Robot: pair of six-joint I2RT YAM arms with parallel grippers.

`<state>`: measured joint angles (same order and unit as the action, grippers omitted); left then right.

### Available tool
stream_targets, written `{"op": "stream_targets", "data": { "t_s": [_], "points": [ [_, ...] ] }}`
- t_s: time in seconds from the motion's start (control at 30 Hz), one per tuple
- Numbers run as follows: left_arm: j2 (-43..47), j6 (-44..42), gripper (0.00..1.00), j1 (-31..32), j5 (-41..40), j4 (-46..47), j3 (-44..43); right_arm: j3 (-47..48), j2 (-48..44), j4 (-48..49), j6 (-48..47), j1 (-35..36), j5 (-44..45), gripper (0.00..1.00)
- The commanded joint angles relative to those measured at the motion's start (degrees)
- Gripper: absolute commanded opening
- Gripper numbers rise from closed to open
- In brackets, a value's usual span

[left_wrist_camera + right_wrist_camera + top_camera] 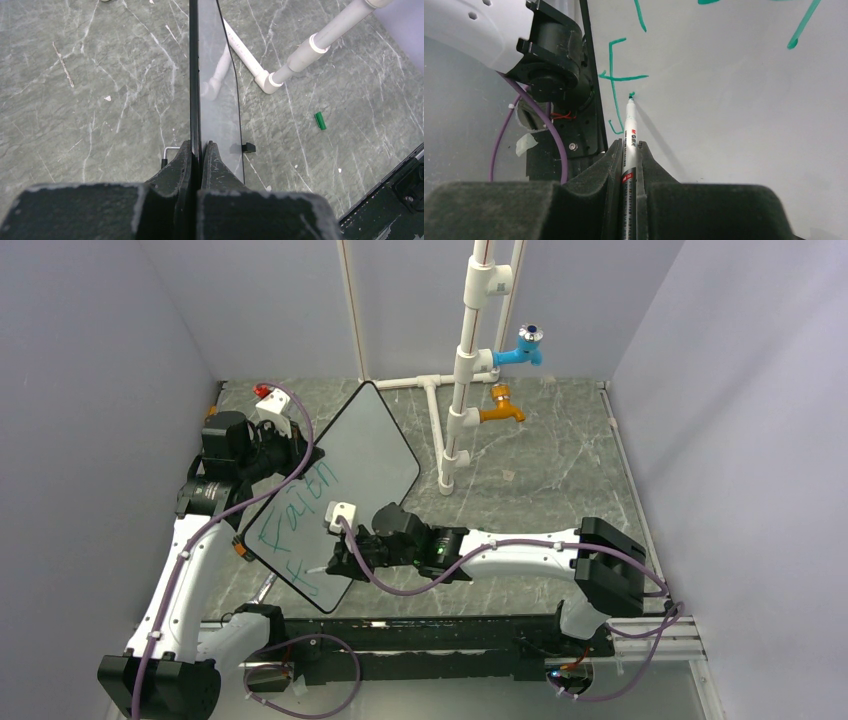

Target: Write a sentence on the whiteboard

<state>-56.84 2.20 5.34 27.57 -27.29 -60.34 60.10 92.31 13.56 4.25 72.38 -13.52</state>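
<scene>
The whiteboard [365, 445] is held tilted above the table, and my left gripper [201, 146] is shut on its black rim at the left edge [195, 75]. Green handwriting [305, 505] reads "Faith", with an "f" [303, 573] started on the second line. My right gripper [630, 146] is shut on a silver-barrelled green marker [630, 135]. The marker's tip touches the board beside the green "f" [616, 80]. In the top view the right gripper [338, 562] is at the board's lower corner.
A white pipe frame [462, 370] with a blue tap [525, 348] and an orange tap [500, 408] stands behind the board. A green marker cap [320, 120] lies on the marble table. The left arm's black links [556, 60] are close beside the board's edge.
</scene>
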Motion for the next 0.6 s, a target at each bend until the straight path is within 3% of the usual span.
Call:
{"op": "stream_targets", "data": {
  "t_s": [0.0, 0.57],
  "points": [
    [-0.6, -7.2, 0.00, 0.1, -6.0, -3.4, 1.9, -1.6, -0.2, 2.5, 0.7, 0.1, 1.6, 0.00],
    [-0.6, -7.1, 0.00, 0.1, -6.0, -3.4, 2.0, 0.4, -0.8, -0.2, -0.7, 0.2, 8.1, 0.00]
  ]
}}
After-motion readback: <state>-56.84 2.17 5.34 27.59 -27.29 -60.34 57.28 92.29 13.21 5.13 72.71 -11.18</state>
